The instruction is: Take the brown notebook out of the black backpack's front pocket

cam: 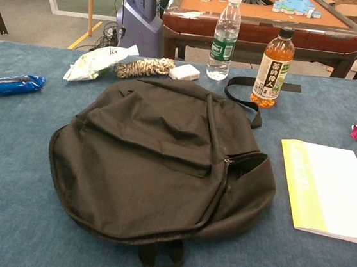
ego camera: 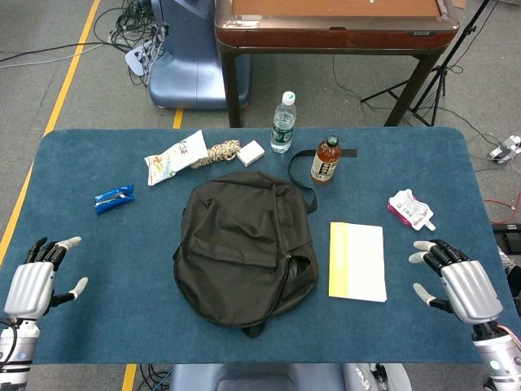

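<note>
A black backpack (ego camera: 244, 248) lies flat at the centre of a blue-carpeted worktop (ego camera: 98, 318), its front pocket (cam: 243, 161) partly unzipped along the right flank. The brown notebook cannot be seen; it is presumably inside that gap. The left hand (ego camera: 37, 277) and right hand (ego camera: 460, 281) hover over the near corners, well apart from the bag, fingers spread and holding nothing.

The bag looks like thin, limp fabric that would bunch and slide on the felt if tugged, so one hand would likely need to pin it or lift the pocket's lip while the other reaches in. A notebook should be light and fairly stiff, best pinched by an exposed edge or corner.

A yellow-and-white booklet (ego camera: 358, 261) lies just beside the bag's right side. Behind it stand a water bottle (ego camera: 282, 122) and a tea bottle (ego camera: 326, 160), with a snack bag (ego camera: 173, 157), a rope bundle (ego camera: 216, 153), a small white box (ego camera: 251, 152), a blue packet (ego camera: 113, 197) and a pink pouch (ego camera: 411, 208) scattered around. Beyond stands a mahjong table (ego camera: 334, 28) on grey floor strewn with cables.
</note>
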`<state>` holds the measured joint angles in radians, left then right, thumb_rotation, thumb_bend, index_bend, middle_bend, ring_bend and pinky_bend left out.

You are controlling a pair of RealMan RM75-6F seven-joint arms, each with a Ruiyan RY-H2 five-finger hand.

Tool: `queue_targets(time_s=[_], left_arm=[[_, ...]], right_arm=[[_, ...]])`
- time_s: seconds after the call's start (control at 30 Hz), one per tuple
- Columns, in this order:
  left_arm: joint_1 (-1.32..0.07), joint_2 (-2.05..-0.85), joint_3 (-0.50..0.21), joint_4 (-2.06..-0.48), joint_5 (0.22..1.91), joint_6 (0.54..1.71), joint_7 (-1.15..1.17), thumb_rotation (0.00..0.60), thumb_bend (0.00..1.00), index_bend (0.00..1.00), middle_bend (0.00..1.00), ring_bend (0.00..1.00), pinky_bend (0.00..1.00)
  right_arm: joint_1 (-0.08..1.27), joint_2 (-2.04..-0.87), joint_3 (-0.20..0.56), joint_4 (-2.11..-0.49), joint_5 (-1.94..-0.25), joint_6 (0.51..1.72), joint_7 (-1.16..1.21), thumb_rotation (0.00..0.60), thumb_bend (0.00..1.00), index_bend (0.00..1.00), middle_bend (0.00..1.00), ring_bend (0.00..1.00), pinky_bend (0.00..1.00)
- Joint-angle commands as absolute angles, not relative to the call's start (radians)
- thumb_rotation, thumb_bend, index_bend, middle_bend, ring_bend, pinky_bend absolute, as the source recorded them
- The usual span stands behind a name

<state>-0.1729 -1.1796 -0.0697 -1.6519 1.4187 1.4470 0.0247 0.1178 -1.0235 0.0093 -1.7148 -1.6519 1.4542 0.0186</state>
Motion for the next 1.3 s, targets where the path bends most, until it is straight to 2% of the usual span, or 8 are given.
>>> queue_targets(time_s=[0.03, 0.3, 0.63, 0.73, 0.93, 1.3], left_arm=[[-0.171, -1.182, -0.067, -1.654, 1.421, 1.447, 0.030, 0.600, 0.22, 0.21, 0.25, 0.18, 0.06], [-0.207, -1.183, -0.069, -1.634, 1.462, 1.400, -0.004, 0.600, 0.22, 0.21, 0.25, 0.18, 0.06], [-0.350, -1.235, -0.046, -1.477, 1.626, 1.271, -0.189, 0.600, 0.22, 0.21, 0.25, 0.18, 0.06], [-0.395, -1.266, -0.036, -1.417, 1.674, 1.245, -0.229, 0.600, 0.22, 0.19, 0.21, 0.16, 0.06], [-0.461, -1.317, -0.005, -1.329, 1.759, 1.222, -0.231, 0.600, 0.22, 0.01, 0.01, 0.02, 0.06], [-0.541, -1.426, 0.037, -1.229, 1.842, 1.219, -0.233, 0.600, 0.22, 0.00, 0.00, 0.00, 0.06]], right_arm=[[0.113, -1.028, 0.009, -1.715, -1.648, 1.461, 0.014, 0.600, 0.27, 0.38, 0.26, 0.18, 0.38], [0.104, -1.004, 0.044, -1.731, -1.628, 1.514, 0.008, 0.600, 0.27, 0.38, 0.26, 0.18, 0.38], [0.104, -0.963, 0.076, -1.777, -1.587, 1.526, -0.010, 0.600, 0.27, 0.38, 0.26, 0.18, 0.38], [0.102, -0.962, 0.074, -1.784, -1.586, 1.525, -0.014, 0.600, 0.27, 0.38, 0.26, 0.18, 0.38], [0.096, -0.959, 0.073, -1.794, -1.579, 1.528, -0.016, 0.600, 0.27, 0.38, 0.26, 0.18, 0.38], [0.082, -0.958, 0.066, -1.806, -1.578, 1.537, -0.021, 0.600, 0.27, 0.38, 0.26, 0.18, 0.38]])
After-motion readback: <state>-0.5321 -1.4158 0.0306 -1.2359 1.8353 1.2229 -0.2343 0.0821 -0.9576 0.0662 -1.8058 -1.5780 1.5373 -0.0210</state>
